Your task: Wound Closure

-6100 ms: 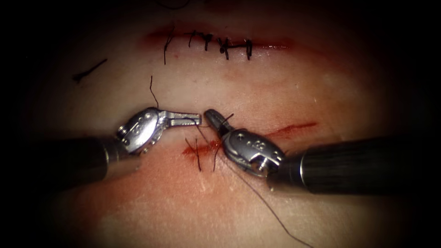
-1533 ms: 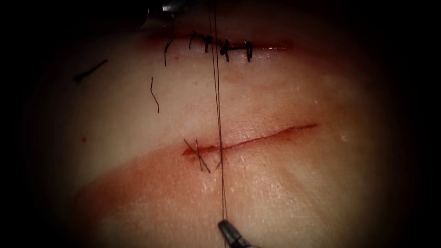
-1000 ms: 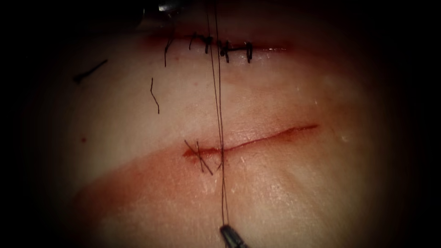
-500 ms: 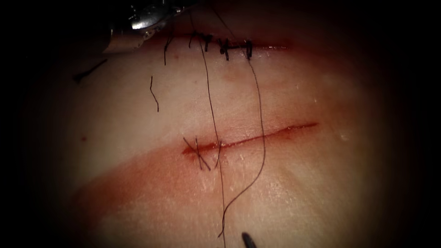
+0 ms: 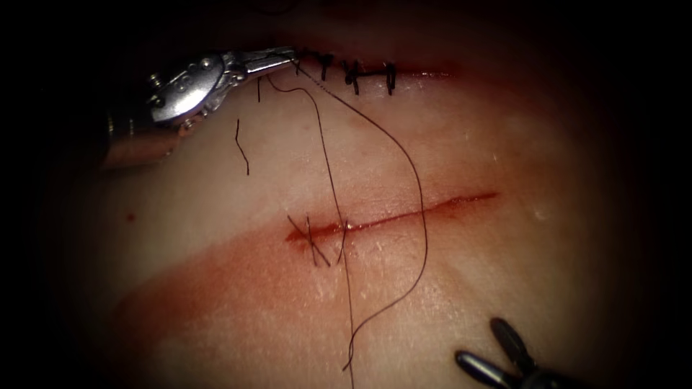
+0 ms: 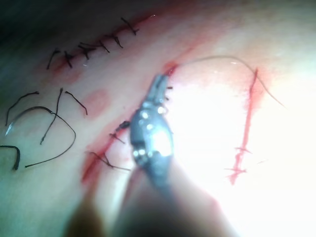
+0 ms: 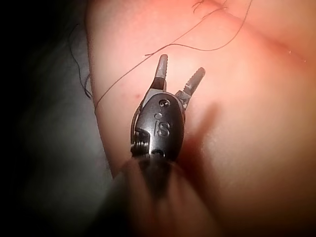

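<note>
I count 2 tools: left tool (image 5: 277,60), right tool (image 5: 497,346). 3 cuts: open cut (image 5: 404,218), 2 stitched cuts (image 5: 346,70). 1 long thread (image 5: 414,209).

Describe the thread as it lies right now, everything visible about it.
The thread is thin, dark and slack. It is held partway along in the left tool, shut on it near the upper stitched cut. From there it curves down over the tissue, crosses the lower open cut, and ends free at its tip below. A second strand runs from the tool to the stitch and on downward. The right tool, open, holds nothing.
</note>
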Action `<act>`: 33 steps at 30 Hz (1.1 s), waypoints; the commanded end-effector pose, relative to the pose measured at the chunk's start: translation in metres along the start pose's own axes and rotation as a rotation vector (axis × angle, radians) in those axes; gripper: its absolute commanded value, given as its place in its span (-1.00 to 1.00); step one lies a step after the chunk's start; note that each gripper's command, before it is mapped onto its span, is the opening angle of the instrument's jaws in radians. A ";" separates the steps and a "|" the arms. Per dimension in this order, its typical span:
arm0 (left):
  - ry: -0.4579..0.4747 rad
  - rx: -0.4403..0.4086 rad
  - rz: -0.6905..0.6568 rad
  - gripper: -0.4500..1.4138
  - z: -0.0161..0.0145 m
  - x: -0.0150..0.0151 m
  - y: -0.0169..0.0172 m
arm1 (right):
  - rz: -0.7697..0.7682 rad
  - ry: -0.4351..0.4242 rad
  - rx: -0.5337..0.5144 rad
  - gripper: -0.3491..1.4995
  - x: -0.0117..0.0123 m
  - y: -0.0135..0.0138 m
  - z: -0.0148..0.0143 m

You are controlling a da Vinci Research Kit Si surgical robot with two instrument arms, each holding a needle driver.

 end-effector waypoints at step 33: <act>0.064 -0.116 0.098 -1.00 -0.0009 0.0058 0.0110 | -0.152 -0.153 0.362 -0.09 0.0082 0.0025 0.0236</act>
